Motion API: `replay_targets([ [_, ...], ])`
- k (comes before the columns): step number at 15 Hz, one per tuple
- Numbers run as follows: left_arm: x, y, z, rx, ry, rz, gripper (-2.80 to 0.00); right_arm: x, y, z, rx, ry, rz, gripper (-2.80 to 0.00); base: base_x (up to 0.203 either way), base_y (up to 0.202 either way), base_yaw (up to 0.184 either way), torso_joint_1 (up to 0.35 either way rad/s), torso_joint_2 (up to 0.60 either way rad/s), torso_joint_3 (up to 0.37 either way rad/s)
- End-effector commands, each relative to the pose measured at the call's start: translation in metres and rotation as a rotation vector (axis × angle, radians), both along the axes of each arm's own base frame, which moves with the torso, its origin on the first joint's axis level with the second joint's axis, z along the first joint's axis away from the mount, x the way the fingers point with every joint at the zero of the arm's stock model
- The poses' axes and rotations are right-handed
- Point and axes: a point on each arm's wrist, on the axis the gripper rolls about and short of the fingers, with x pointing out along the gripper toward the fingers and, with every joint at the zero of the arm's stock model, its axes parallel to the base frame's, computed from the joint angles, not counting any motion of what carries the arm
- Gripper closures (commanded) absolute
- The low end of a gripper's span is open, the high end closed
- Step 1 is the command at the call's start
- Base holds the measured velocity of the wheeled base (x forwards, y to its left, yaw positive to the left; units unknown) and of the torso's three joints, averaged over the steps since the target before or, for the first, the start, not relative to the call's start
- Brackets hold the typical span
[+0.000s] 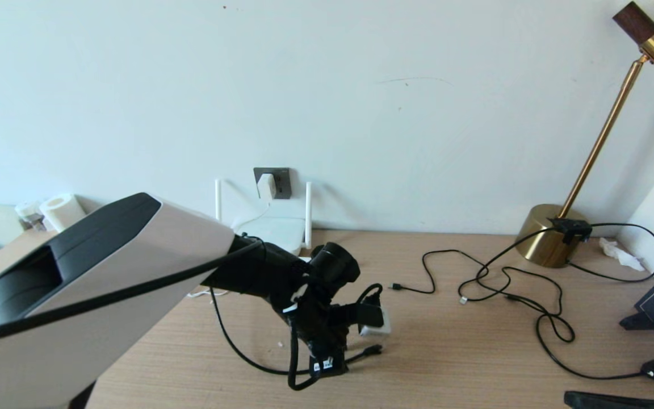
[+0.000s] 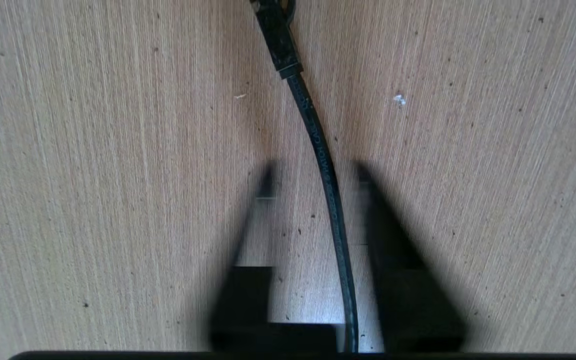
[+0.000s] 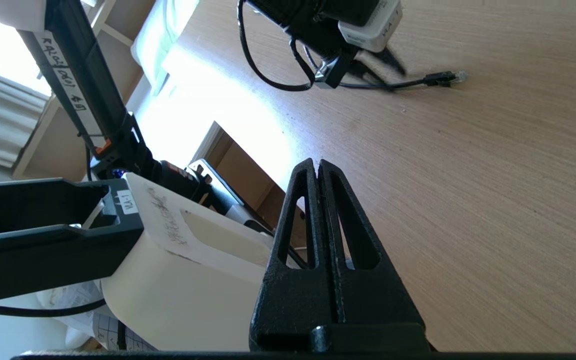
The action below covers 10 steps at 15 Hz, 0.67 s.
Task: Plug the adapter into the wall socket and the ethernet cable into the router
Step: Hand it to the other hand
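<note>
Pale wall, wood table (image 1: 474, 363): adapter (image 1: 266, 185) already sits in socket (image 1: 279, 182). Left pincer (image 2: 313, 172) straddles ethernet cable (image 2: 318, 145), not clamped; right pincer (image 3: 317, 167) clenched, empty. Router (image 1: 270, 232) plugging remains.

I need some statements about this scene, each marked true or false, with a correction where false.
1. The adapter sits in the wall socket. True.
2. The ethernet cable is plugged into the router. False: its plug lies on the table.
3. The cable runs between the left gripper's fingers. True.
4. The right gripper is wide open. False: its fingers are pressed together, holding nothing.
5. A lamp stands on the table near the wall. True.
</note>
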Motion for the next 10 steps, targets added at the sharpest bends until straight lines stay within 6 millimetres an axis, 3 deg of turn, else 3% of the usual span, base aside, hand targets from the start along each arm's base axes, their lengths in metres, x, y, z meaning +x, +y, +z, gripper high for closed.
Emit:
replay_targets([
  [1, -0.001, 0.0, -0.006, 0.019, 0.008, -0.005, 0.0, 0.001, 0.001, 0.001, 0.004, 0.0, 0.008, 0.0, 0.0, 0.0, 0.0, 0.0, 0.0, 0.0],
  [6, -0.009, -0.001, 0.0, 0.018, 0.002, -0.017, 0.0, 0.002, 0.001, 0.001, 0.007, 0.011, 0.006, 0.0, 0.0, 0.0, 0.0, 0.0, 0.0, 0.0],
  [8, -0.01, -0.002, 0.034, -0.045, -0.063, -0.021, 0.0, 0.008, 0.002, 0.002, 0.01, 0.031, 0.004, 0.0, 0.0, 0.0, 0.0, 0.0, 0.0, 0.0],
  [10, -0.011, -0.003, 0.084, -0.156, -0.163, -0.033, 0.0, 0.021, 0.004, 0.011, 0.038, 0.076, -0.009, 0.0, 0.0, 0.0, 0.0, 0.0, 0.0, 0.0],
])
